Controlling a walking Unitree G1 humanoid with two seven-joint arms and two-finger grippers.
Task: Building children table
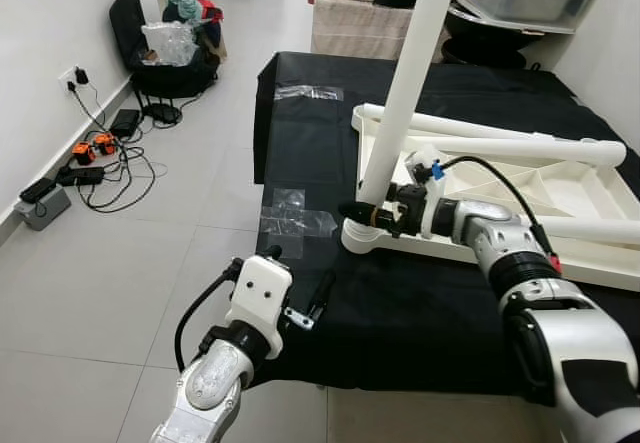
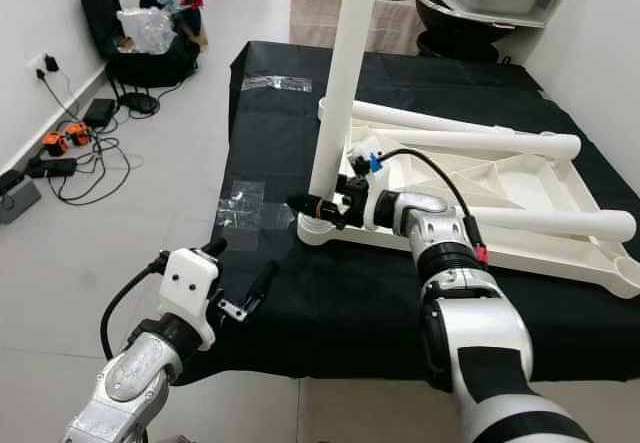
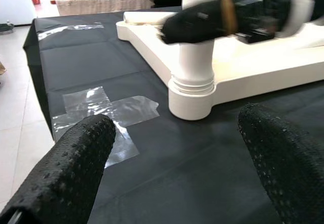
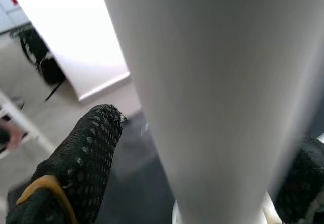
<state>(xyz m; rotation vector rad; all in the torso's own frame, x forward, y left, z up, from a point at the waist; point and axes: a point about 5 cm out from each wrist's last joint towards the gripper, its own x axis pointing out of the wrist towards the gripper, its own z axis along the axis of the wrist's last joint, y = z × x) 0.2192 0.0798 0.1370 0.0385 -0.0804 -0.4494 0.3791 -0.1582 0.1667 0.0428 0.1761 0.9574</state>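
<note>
**Right gripper has its open fingers around the upright leg of the upturned table**

Left eye view: a white children's table point(image 1: 560, 203) lies upside down on a black cloth point(image 1: 310, 143) spread over a work table. One white leg point(image 1: 405, 93) stands upright in the near corner socket; other legs lie flat across the underside. The right gripper point(image 1: 362, 213) reaches in from the right, its black fingers either side of the leg just above the socket. The left gripper point(image 1: 318, 298) hovers low over the cloth's near edge, holding nothing.

Right eye view: clear tape patches point(image 2: 240, 203) sit on the cloth just left of the socket. Cables and chargers point(image 2: 60, 153) lie by the wall.

Left wrist view: the left gripper's fingers point(image 3: 76, 168) are spread wide, empty, facing the socket.

Right wrist view: one finger point(image 4: 86, 158) sits on each side of the leg, with a clear gap between the left finger and the leg.
</note>
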